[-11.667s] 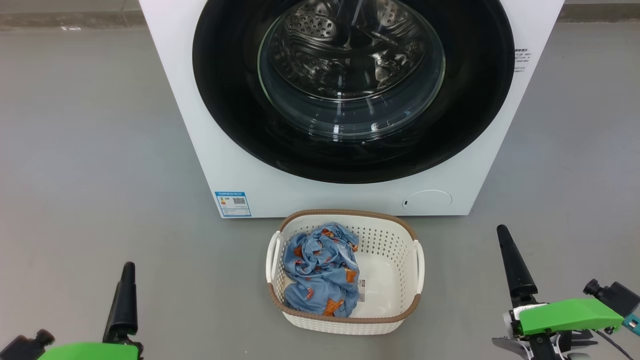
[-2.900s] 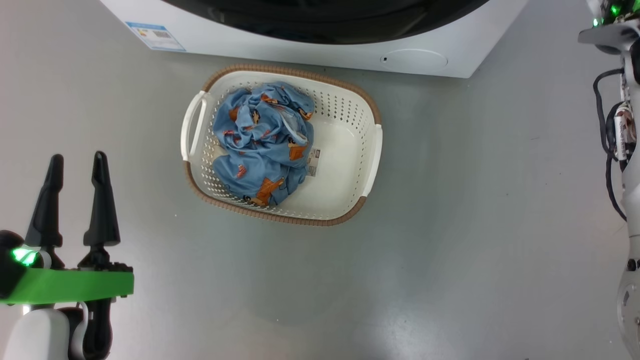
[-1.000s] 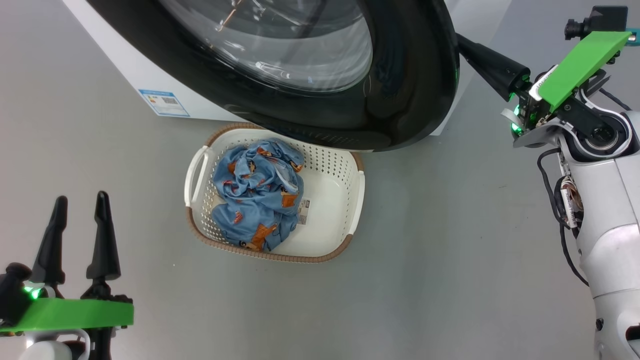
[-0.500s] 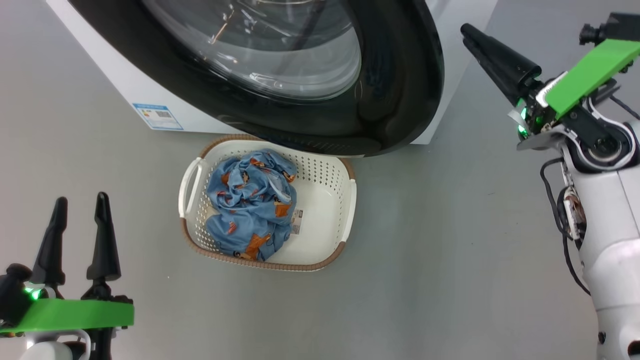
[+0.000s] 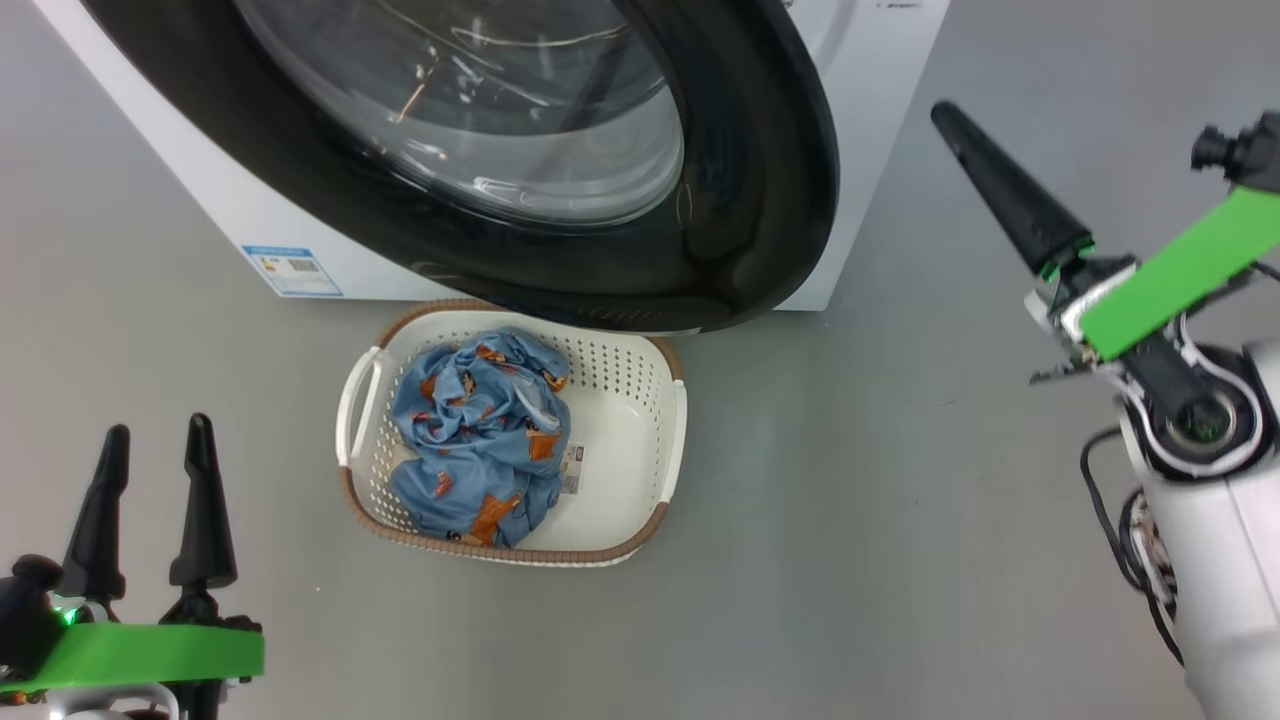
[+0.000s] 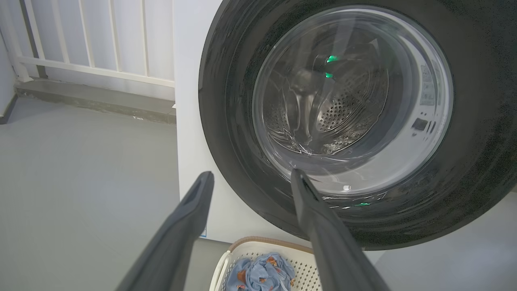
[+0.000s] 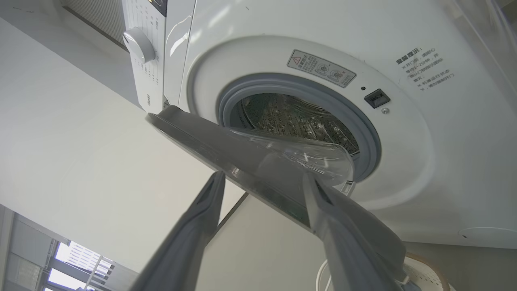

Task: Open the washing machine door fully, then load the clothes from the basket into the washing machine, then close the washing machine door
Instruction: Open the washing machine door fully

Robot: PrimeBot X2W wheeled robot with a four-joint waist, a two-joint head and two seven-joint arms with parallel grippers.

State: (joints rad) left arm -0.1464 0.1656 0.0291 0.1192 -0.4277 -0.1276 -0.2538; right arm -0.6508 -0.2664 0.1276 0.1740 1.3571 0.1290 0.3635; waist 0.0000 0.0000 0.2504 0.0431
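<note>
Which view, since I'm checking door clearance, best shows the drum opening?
The right wrist view: it looks behind the part-open door at the drum opening and its seal. The left wrist view sees it through the door's glass; the head view gets glare there.

door (image 5: 745, 200): top cut by frame edge | basket (image 5: 668, 455): far rim partly under door | sticker (image 5: 291, 271): text unreadable

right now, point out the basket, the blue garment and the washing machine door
basket (image 5: 679, 440), head view, white handle on its right side
blue garment (image 5: 475, 440), head view, middle of the crumpled heap
washing machine door (image 5: 470, 120), head view, clear glass bowl
</note>
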